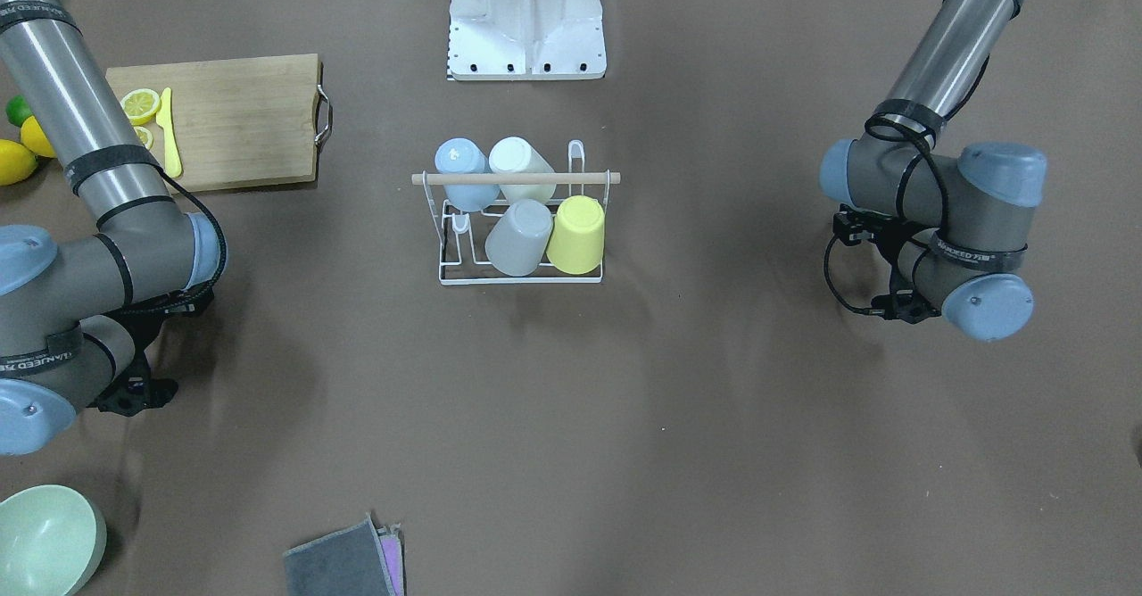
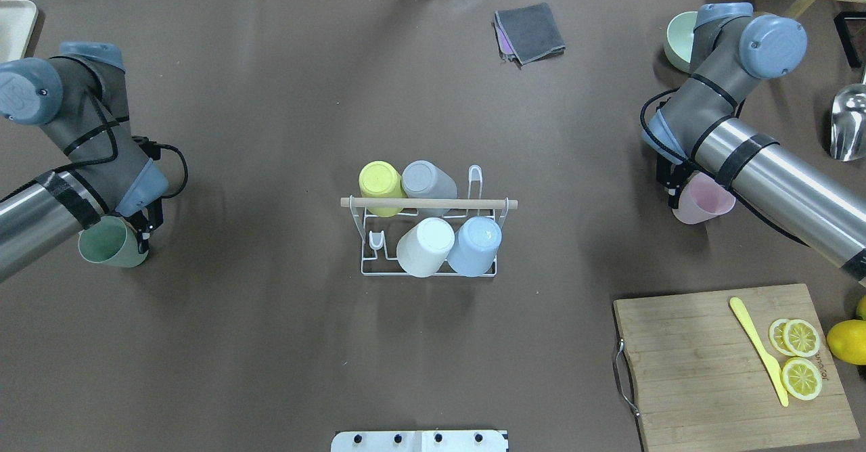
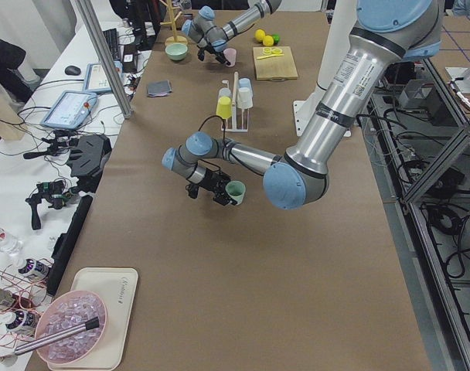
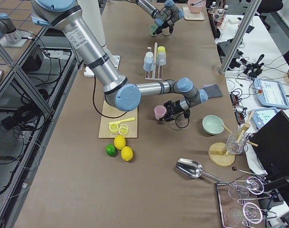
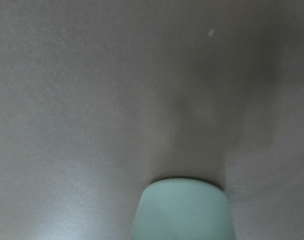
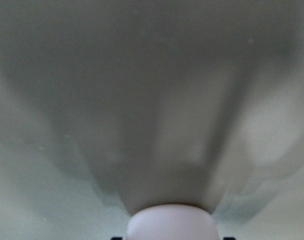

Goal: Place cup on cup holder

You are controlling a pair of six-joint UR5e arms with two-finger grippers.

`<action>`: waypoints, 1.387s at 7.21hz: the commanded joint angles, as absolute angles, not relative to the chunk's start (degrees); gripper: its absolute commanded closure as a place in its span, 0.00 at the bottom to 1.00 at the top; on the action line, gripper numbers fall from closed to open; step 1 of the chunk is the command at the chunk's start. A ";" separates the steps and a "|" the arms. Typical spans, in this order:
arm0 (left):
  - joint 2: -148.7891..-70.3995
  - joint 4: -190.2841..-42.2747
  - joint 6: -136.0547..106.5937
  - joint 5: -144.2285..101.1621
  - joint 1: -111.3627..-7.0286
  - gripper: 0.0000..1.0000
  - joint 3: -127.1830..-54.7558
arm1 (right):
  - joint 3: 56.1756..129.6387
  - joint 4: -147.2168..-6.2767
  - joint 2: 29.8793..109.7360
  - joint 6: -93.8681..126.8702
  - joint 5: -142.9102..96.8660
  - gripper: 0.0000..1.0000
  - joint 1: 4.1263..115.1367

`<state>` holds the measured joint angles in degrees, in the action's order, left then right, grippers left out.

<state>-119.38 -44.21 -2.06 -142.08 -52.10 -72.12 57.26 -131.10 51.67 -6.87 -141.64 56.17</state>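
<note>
Your left gripper (image 2: 140,231) is closing on the green cup (image 2: 110,243) at the overhead view's left, your right gripper (image 2: 676,191) the pink cup (image 2: 707,201) at its right. Both look light, stiff, slippery plastic; pinch the wall. The holder (image 2: 433,203) stands centre.

Wooden cutting board (image 2: 703,364), near right: lemon slices (image 2: 801,337) and a yellow knife (image 2: 758,350) lie on it; whole lemons (image 4: 120,141) and a lime (image 4: 110,150) just beyond its right edge. Far right: pale green bowl (image 1: 49,538), metal scoop (image 2: 849,124). Far centre: folded grey cloth (image 2: 531,32).
</note>
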 commanded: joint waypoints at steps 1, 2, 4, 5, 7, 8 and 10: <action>-119.27 -44.12 -2.37 -143.43 -51.94 0.98 -72.07 | 57.74 -130.70 51.59 -10.00 -141.59 0.64 57.90; -119.18 -43.86 -2.46 -144.66 -53.42 1.00 -72.68 | 58.70 -130.43 51.24 -11.67 -141.68 0.64 60.27; -120.14 -40.35 -3.42 -145.62 -57.03 1.00 -75.40 | 63.87 -130.43 51.68 -17.46 -143.42 0.64 63.44; -120.84 -42.00 -6.04 -148.42 -58.87 1.00 -75.67 | 66.33 -130.26 52.98 -19.49 -147.70 0.64 63.80; -122.34 -53.63 -10.86 -149.33 -63.78 1.00 -75.59 | 69.78 -120.31 57.28 -21.09 -154.83 0.64 63.98; -122.08 -64.14 -16.29 -149.24 -65.64 1.00 -75.32 | 69.79 -110.84 60.00 -21.09 -159.56 0.64 64.51; -122.25 -83.41 -30.07 -148.54 -67.23 1.00 -75.41 | 69.61 -98.66 62.31 -21.79 -168.45 0.64 66.08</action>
